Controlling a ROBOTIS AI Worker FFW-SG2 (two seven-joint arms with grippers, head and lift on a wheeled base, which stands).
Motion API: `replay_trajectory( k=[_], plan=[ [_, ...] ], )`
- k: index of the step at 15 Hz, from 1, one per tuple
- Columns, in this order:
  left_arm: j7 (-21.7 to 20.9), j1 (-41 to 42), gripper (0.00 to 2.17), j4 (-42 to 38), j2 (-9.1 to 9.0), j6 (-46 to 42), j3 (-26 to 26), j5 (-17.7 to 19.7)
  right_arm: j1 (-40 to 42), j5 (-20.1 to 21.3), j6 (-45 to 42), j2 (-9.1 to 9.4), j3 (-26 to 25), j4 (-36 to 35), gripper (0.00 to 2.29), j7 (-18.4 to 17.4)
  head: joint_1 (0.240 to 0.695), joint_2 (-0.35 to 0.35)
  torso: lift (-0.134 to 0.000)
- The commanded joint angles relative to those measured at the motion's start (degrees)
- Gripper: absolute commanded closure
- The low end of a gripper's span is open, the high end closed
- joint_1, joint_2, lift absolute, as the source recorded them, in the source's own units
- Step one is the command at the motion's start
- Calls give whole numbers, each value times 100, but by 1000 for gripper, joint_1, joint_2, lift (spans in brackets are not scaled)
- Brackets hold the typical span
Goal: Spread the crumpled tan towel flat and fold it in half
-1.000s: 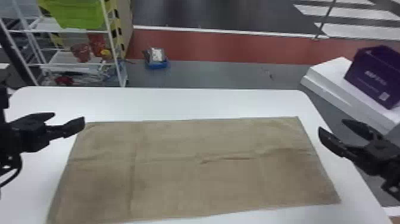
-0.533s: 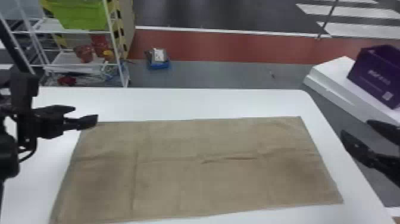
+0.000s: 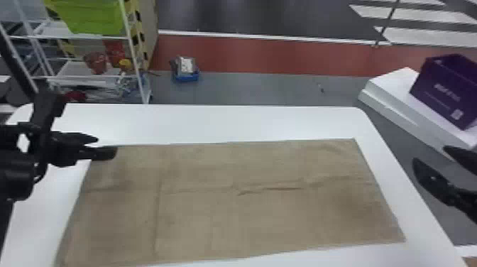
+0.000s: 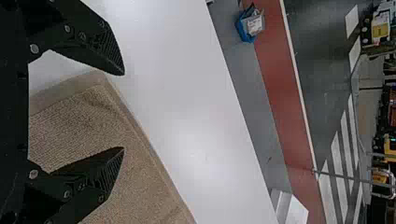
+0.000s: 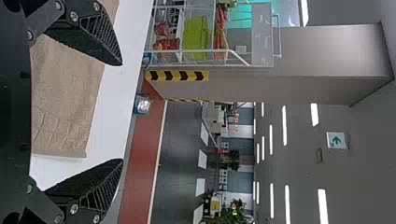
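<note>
The tan towel [image 3: 227, 202] lies spread as a wide rectangle on the table, with a small crease near its middle. At its far left corner is my left gripper [image 3: 106, 146], open, one finger over the corner. In the left wrist view, the left gripper [image 4: 123, 111] has its fingers apart with the corner of the towel [image 4: 135, 172] between and beneath them. Off the table's right edge, my right gripper [image 3: 431, 156] stands open with nothing held. In the right wrist view, the right gripper [image 5: 122, 112] shows its fingers wide apart, the towel [image 5: 70, 88] lying beyond.
The white table [image 3: 220, 122] has bare strips behind and right of the towel. Beyond it stand a wire rack [image 3: 136, 71] with a green bin [image 3: 94, 16] at back left and a purple box [image 3: 445, 90] on a white block [image 3: 401, 103] at right. A blue tray [image 3: 186, 76] sits on the floor.
My left gripper has moved right, toward and over the towel's far left corner. My right gripper has moved outward to the right, away from the towel. The towel itself looks unchanged.
</note>
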Motion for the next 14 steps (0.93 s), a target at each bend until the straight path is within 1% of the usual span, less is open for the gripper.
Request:
replay_trajectory(
  k=[1, 7, 14],
  plan=[
    [49, -13, 451, 39, 93, -18, -6, -23, 3, -26, -36, 30, 0, 1, 171, 0, 695, -102, -124],
    [93, -224, 451, 470, 199, -88, 20, -14, 3, -26, -71, 39, 17, -16, 171, 0, 695, -71, -124],
    [102, -382, 454, 856, 208, -352, -15, -14, 21, -26, -124, 74, 35, -16, 171, 35, 695, -66, -124]
  ],
)
